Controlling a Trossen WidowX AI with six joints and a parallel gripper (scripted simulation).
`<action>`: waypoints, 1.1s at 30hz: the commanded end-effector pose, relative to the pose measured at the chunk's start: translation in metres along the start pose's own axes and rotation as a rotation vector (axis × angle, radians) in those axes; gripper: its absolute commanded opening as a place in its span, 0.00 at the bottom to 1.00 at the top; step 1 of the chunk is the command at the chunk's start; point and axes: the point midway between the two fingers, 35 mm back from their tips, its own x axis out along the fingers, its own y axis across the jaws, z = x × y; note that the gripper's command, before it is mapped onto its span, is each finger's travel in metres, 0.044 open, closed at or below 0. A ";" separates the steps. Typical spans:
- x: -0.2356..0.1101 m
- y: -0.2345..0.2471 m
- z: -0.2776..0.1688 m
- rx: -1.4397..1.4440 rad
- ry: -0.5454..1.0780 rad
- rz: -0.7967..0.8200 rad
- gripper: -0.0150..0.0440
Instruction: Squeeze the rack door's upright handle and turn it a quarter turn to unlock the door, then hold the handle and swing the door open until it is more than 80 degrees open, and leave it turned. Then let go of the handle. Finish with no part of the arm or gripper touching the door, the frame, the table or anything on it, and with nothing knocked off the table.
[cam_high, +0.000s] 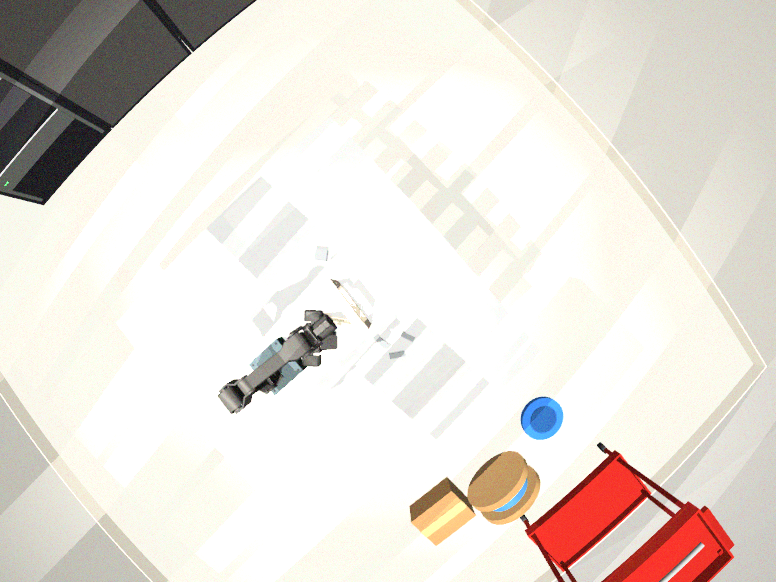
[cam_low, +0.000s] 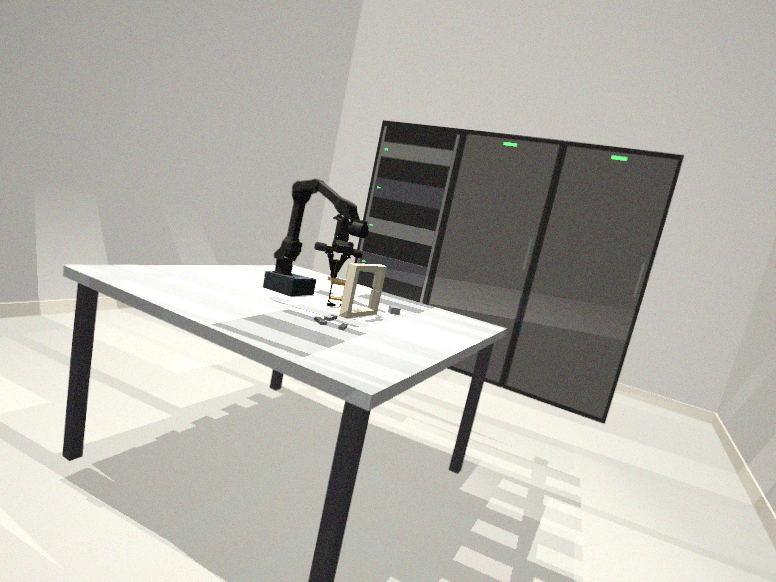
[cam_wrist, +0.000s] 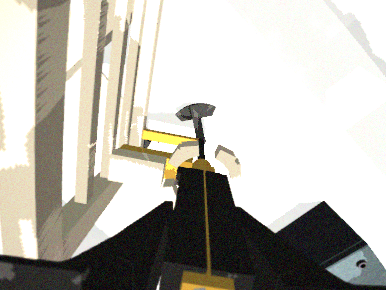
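Observation:
The rack's beige frame (cam_high: 349, 302) (cam_low: 346, 294) stands upright on the white table (cam_low: 432, 341); its uprights fill the left of the wrist view (cam_wrist: 49, 150). The door stands swung out of the frame toward the arm's base, its yellow bars (cam_low: 337, 280) (cam_wrist: 167, 135) reaching from the frame side to the handle; I cannot tell the exact angle. The dark upright handle (cam_low: 330, 294) (cam_wrist: 200, 137) has a grey rounded end piece and an orange collar. My gripper (cam_low: 334, 273) (cam_wrist: 201, 212) points down and is shut on the handle; the fingers hide its upper part.
A small grey block (cam_high: 321, 253) (cam_low: 393, 310) lies beyond the frame's far end. Several dark pieces, one of them here (cam_high: 396, 354) (cam_low: 320, 320), lie near its other end. The arm's base (cam_high: 285, 375) (cam_low: 288, 283) (cam_wrist: 352, 270) stands behind the door. Dark cabinets (cam_low: 501, 250) stand beyond the table.

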 end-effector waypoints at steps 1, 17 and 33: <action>0.000 -0.003 0.002 -0.075 -0.006 0.010 0.30; 0.000 -0.032 0.014 -0.303 -0.008 0.007 0.30; 0.000 -0.058 0.031 -0.527 -0.010 0.003 0.30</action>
